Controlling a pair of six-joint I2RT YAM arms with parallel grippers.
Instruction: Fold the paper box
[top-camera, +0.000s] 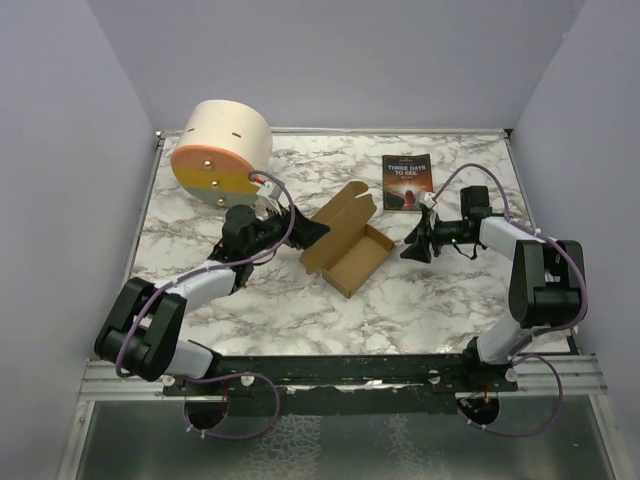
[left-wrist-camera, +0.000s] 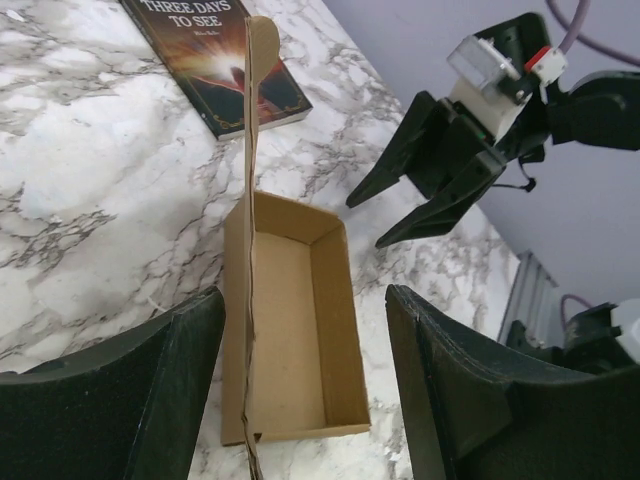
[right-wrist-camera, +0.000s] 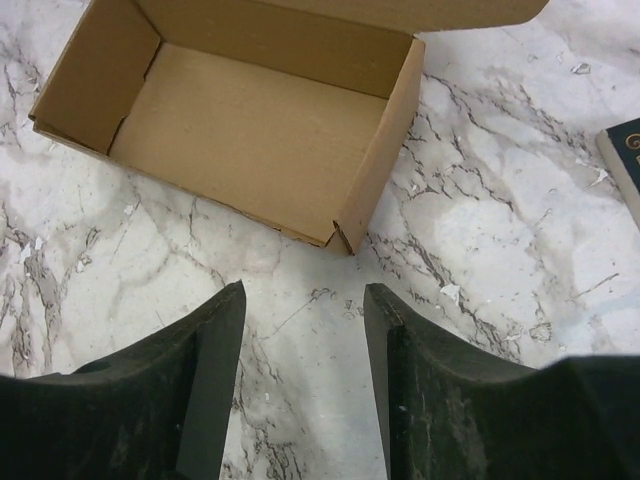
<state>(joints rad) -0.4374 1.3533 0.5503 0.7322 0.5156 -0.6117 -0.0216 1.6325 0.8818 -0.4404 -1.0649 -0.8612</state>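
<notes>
Brown paper box sits with its tray formed and lid flap standing upright, just ahead of the left gripper, apart from the right gripper.

A robot test cell in a lab
Plain lilac walls boxed in a marble-patterned table, and a left arm and a right arm stood bolted side by side to a black rail along its near edge
</notes>
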